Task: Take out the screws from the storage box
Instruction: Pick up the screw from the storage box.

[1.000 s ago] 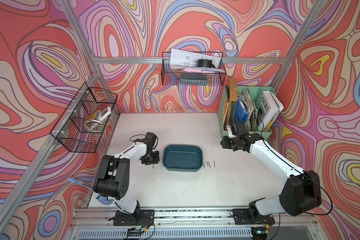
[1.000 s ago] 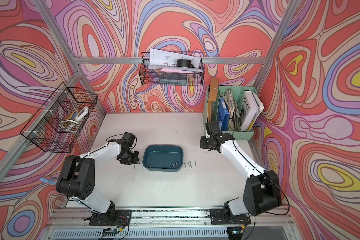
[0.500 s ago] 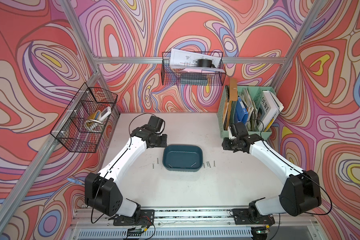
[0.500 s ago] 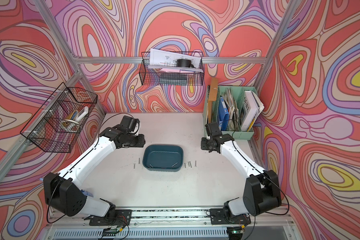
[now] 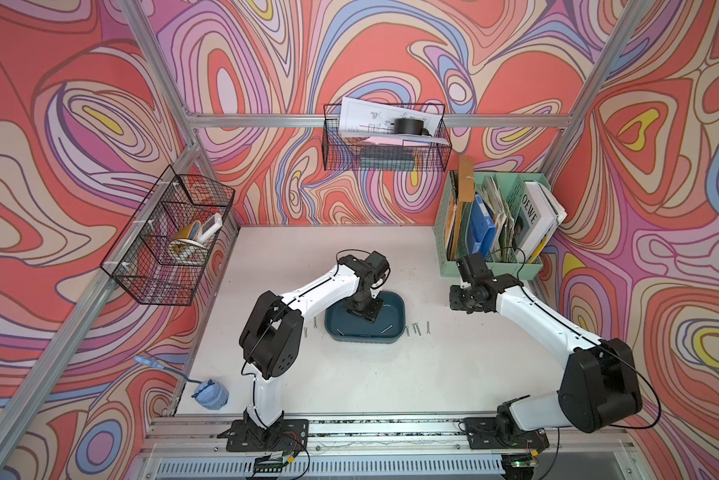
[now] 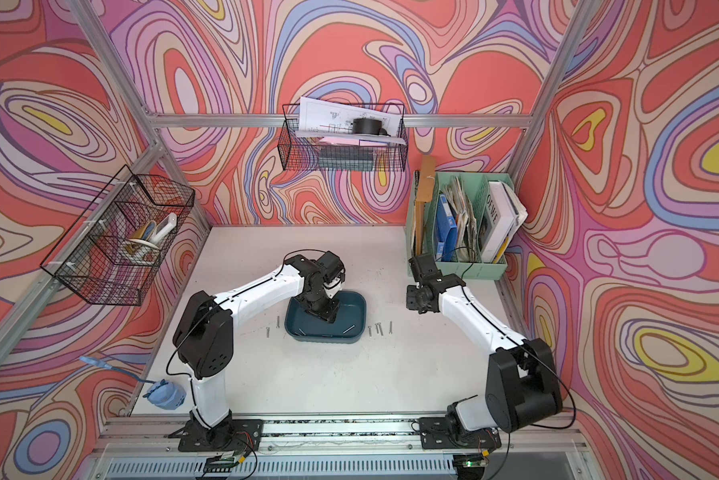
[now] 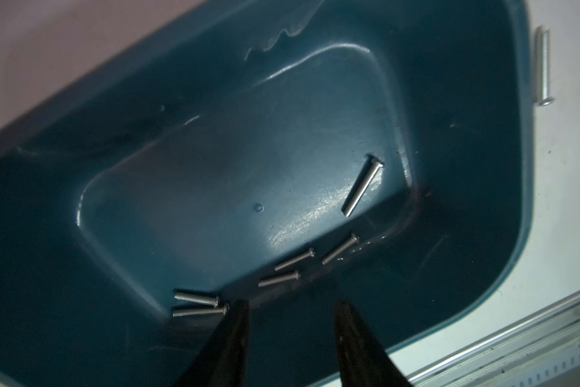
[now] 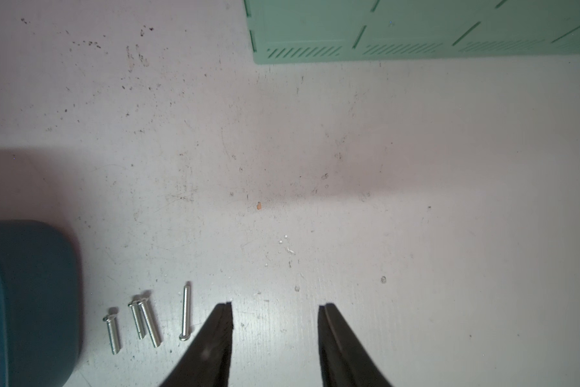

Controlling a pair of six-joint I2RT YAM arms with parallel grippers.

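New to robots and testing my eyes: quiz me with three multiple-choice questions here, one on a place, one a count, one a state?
1. Where is the left gripper? A) over the storage box B) by the green organizer C) at a wire basket
2. How many screws lie on the table in the right wrist view? A) one B) four C) nine
3. How is the right gripper? A) shut on a screw B) shut, empty C) open, empty
Answers: 1 A, the box floor fills its wrist view; 2 B, four lie beside the box; 3 C, bare table shows between its jaws.
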